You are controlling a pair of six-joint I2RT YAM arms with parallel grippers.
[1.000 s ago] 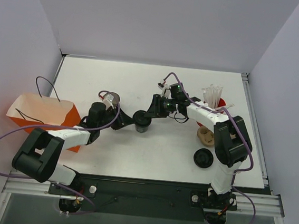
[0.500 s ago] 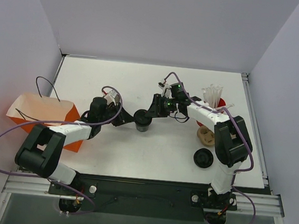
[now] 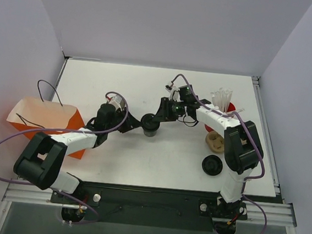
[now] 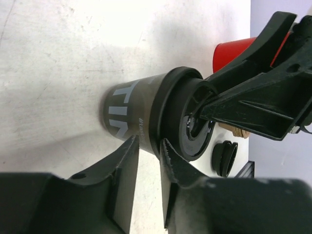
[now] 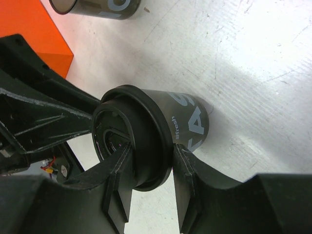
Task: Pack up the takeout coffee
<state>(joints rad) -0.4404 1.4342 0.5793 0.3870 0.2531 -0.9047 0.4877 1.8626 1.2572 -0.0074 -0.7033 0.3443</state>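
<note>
The takeout coffee [image 3: 150, 127], a small dark cup with a black lid, stands mid-table. It also shows in the left wrist view [image 4: 146, 114] and the right wrist view [image 5: 161, 131]. My right gripper [image 3: 154, 119] reaches it from the right. It is shut across the lid's rim [image 5: 148, 156], one finger on the lid's top and one under the rim. My left gripper [image 3: 139, 121] comes from the left. Its fingers are nearly together, pinching the lid's lower edge [image 4: 148, 148].
An orange bag [image 3: 45, 122] lies open at the left edge. A lidless see-through cup [image 3: 116, 103] stands behind my left arm. At the right are a red cup with white sticks [image 3: 223, 104], a brown holder [image 3: 214, 140] and a loose black lid [image 3: 212, 165].
My left gripper has stayed at the cup and closed on the lid's edge. My right gripper has kept its hold and barely moved.
</note>
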